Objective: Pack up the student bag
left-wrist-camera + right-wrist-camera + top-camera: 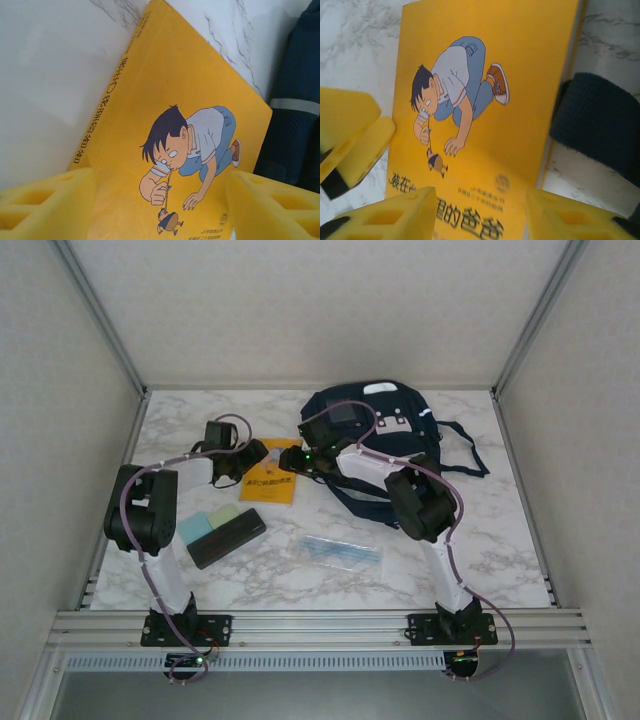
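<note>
Bolted to the near rail [320, 623], both arms reach past a clear pouch [340, 552] and black case [228, 537] to a yellow book [270, 485], with the left gripper [255, 454] at its left edge, the right gripper [290, 461] at its right, and the student bag [380, 420] just beyond to the far right. From the left wrist, jaws stand wide and empty over the cover; crowded grippers may collide or shove the thin book. From the right wrist, jaws stand partly apart holding nothing, and a dark strap [595, 125] beside the book could snag.
</note>
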Robot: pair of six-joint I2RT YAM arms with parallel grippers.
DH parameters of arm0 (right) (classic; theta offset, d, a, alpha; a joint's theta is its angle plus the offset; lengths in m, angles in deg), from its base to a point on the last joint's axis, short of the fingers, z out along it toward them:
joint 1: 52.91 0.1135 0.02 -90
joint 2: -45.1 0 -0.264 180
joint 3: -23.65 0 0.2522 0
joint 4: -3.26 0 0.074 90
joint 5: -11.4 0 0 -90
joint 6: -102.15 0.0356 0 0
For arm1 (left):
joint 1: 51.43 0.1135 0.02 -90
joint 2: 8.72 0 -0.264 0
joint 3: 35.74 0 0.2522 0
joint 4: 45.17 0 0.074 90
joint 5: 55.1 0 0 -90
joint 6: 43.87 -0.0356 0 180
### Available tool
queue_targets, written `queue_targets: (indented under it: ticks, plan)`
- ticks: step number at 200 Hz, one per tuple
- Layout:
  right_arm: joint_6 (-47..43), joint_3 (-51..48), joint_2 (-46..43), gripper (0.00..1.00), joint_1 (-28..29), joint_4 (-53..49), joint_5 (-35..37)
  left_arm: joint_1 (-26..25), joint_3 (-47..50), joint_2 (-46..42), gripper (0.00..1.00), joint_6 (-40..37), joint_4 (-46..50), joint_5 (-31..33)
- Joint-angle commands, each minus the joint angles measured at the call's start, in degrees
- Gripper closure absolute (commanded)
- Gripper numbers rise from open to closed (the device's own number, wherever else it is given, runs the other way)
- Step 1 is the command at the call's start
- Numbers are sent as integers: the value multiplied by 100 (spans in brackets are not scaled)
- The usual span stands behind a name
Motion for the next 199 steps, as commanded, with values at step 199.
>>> queue_targets:
  ticks: [199]
  plan:
    - [954, -314, -286, 58, 197, 825, -568, -57, 413, 12, 30, 265, 397, -11]
